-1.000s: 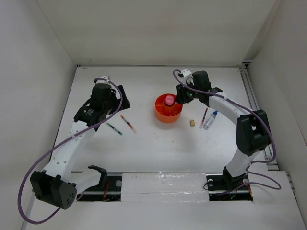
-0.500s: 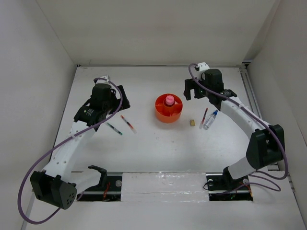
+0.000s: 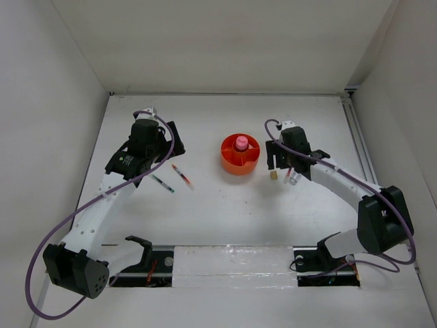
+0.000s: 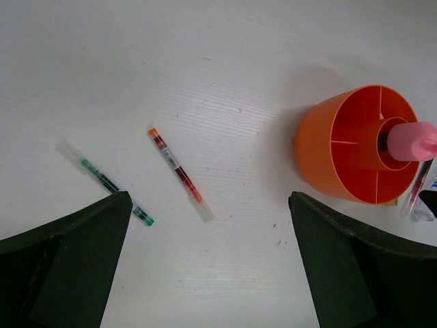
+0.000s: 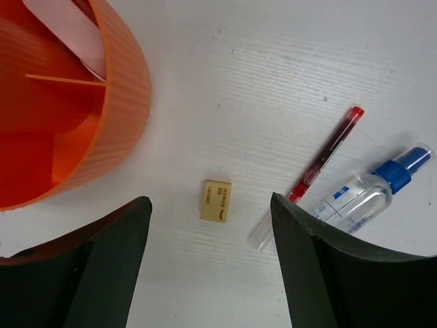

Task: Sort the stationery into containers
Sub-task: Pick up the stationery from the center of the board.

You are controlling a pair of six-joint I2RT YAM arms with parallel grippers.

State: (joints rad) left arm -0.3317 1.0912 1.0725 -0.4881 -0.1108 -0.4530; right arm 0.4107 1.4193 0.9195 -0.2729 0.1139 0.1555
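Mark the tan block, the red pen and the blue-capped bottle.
tan block [image 5: 216, 200]: right wrist view, centre of its top face.
red pen [image 5: 326, 152]: right wrist view, middle of its red barrel.
blue-capped bottle [image 5: 355, 199]: right wrist view, clear body.

Top cam: fixed, high above & behind the arm bases, tilted down over the whole table [image 3: 225, 219]. Bases sit at btm of frame, back wall at top. It is the farthest view, so items look small.

Left wrist cam: looks down from mid height, left fingers [image 4: 61, 273] dark in both lower corners. Covers green pen [image 4: 109, 183], orange-tipped pen [image 4: 179, 172] and orange organiser [image 4: 321, 164] at right.

Right wrist cam: much nearer the table, also looking down, right fingers [image 5: 68, 273] at btm. Organiser wall is upper left, tan block [image 5: 216, 200] centre, red pen [image 5: 326, 154] & blue-capped bottle [image 5: 362, 198] right.

Shared: organiser w/ pink bottle [image 3: 241, 143] shows in all three. Top & left wrist share the two left-side pens; top & right wrist share the tan block.
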